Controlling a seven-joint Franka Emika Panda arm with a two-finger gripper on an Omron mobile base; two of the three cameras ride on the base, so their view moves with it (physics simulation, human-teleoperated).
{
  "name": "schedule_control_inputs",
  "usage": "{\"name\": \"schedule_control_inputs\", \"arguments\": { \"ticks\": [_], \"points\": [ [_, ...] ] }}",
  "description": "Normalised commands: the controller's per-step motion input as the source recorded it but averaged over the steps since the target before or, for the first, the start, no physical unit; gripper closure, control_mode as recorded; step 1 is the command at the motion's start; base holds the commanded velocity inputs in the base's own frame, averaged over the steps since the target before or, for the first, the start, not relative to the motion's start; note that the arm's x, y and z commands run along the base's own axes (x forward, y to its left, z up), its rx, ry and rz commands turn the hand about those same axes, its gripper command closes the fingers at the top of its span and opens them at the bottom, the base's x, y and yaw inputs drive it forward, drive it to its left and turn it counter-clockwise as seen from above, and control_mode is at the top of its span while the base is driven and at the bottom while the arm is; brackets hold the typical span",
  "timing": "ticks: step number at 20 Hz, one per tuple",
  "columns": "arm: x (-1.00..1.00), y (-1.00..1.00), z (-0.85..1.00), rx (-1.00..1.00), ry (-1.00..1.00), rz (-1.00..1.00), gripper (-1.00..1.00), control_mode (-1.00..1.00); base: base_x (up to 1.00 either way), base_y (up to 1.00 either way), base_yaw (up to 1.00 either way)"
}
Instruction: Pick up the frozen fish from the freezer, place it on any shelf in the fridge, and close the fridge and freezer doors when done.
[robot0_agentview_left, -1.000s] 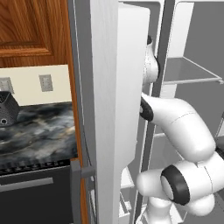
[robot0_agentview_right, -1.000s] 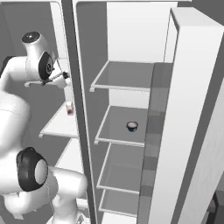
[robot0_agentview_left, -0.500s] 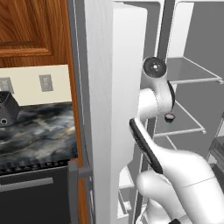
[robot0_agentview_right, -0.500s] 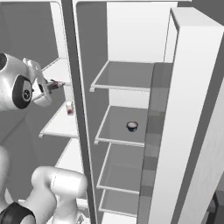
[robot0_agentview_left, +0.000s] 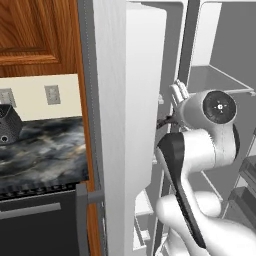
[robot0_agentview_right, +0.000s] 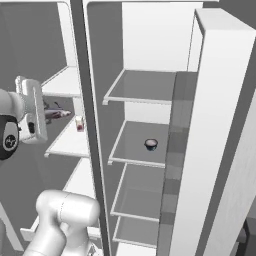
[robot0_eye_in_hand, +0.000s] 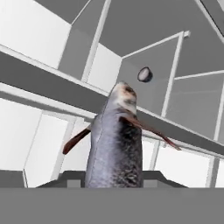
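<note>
Frozen fish (robot0_eye_in_hand: 116, 144) clamped in the hand (robot0_agentview_right: 46, 114) (no label or writing readable), freezer-side.

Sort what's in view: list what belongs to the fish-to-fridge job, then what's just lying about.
Belongs to the job:
- frozen fish, held in the shut tool
- fridge shelf, a possible landing spot
- freezer door, standing open
- fridge door, standing open

Just lying about:
- small dark bowl on a fridge shelf
- small carton on a freezer shelf
- marble counter
</note>
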Motion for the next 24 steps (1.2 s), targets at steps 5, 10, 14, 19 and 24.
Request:
{"name": "schedule_control_inputs", "arguments": {
  "ticks": [5, 10, 14, 19, 24],
  "points": [
    [-1.00, -0.89, 0.31, 0.24, 0.00, -0.07, 1.00, -1.00, 0.00, 0.00, 0.00],
    [-1.00, -1.00, 0.15, 0.23, 0.00, -0.03, 1.00, -1.00, 0.00, 0.00, 0.00],
    [-0.13, -1.00, 0.10, 0.07, 0.00, 0.00, 1.00, -1.00, 0.00, 0.00, 0.00],
    [0.95, -0.94, 0.02, 0.00, 0.00, 0.07, 1.00, -1.00, 0.00, 0.00, 0.00],
    [1.00, -0.53, 0.02, 0.00, 0.00, 0.12, 1.00, -1.00, 0.00, 0.00, 0.00]
  ]
}}
